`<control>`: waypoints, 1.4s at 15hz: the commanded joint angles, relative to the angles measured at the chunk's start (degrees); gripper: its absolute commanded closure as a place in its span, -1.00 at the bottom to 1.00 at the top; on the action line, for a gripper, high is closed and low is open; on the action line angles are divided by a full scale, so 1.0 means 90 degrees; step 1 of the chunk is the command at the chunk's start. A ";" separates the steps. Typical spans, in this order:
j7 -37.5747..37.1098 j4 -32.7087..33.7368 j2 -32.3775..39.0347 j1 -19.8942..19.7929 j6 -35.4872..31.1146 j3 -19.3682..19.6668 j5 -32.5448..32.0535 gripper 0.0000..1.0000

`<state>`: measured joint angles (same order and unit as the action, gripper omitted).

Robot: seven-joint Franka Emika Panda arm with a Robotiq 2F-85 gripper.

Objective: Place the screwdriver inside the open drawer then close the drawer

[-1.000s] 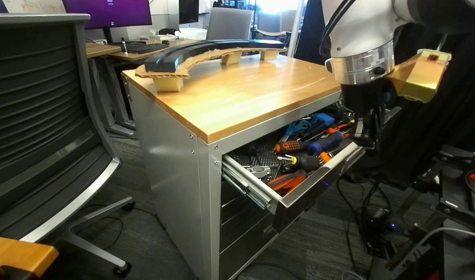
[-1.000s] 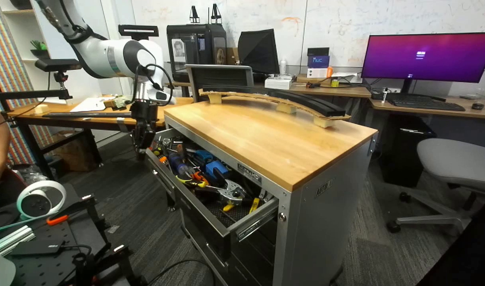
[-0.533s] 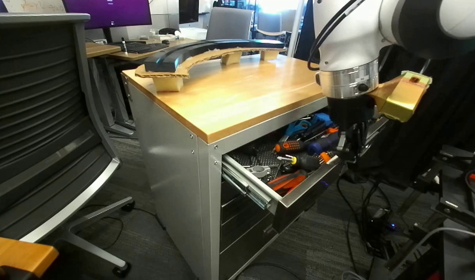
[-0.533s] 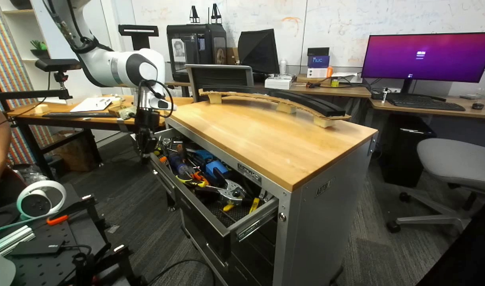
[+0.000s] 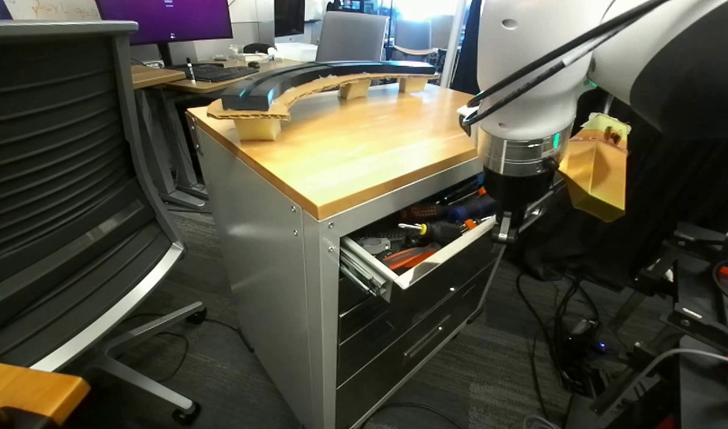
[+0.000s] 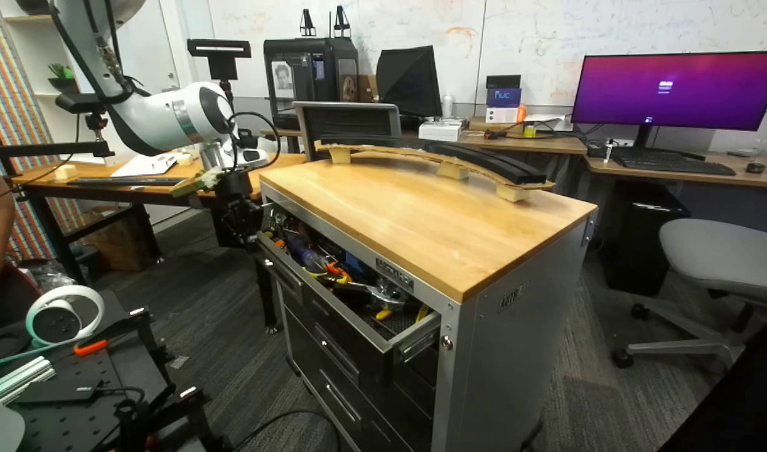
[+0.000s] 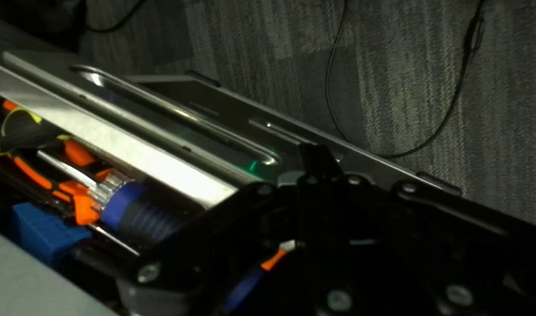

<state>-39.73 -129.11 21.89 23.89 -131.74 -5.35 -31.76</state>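
The drawer (image 5: 453, 252) is the topmost of the cabinet, partly open, and also shows in an exterior view (image 6: 333, 302) and the wrist view (image 7: 132, 147). Several tools lie in it. A stubby black screwdriver with a yellow collar (image 5: 442, 232) and a dark handle with orange (image 5: 422, 211) lie inside; I cannot tell which is the task's screwdriver. My gripper (image 5: 504, 237) is at the drawer's front panel, toward its far end, and appears to touch it. It also shows in an exterior view (image 6: 250, 240). In the wrist view its fingers (image 7: 319, 161) are together, with nothing visible between them.
The wooden top (image 5: 376, 143) overhangs the drawer and carries a curved black piece (image 5: 328, 74) on cardboard and foam blocks. Shut lower drawers (image 6: 339, 358) are below. An office chair (image 5: 72, 179) stands beside the cabinet. A black cart (image 6: 88, 383) stands in front. Cables lie on the floor.
The drawer has slid inward toward the cabinet over the last half second. My gripper has come down and moved toward the cabinet against the drawer front.
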 commanded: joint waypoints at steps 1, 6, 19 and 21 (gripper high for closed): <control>-0.0605 0.0592 0.0458 0.0313 -0.0222 0.0276 -0.1397 0.89; -0.1568 0.1117 0.0959 0.0295 -0.0205 0.0280 -0.3484 0.89; -0.0570 0.0010 -0.0567 -0.1732 -0.0144 -0.1362 -0.2161 -0.31; 0.0376 0.0026 -0.0994 -0.2379 0.0269 -0.1872 -0.1062 -0.64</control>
<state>-47.04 -126.01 20.28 10.63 -132.94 -15.53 -52.52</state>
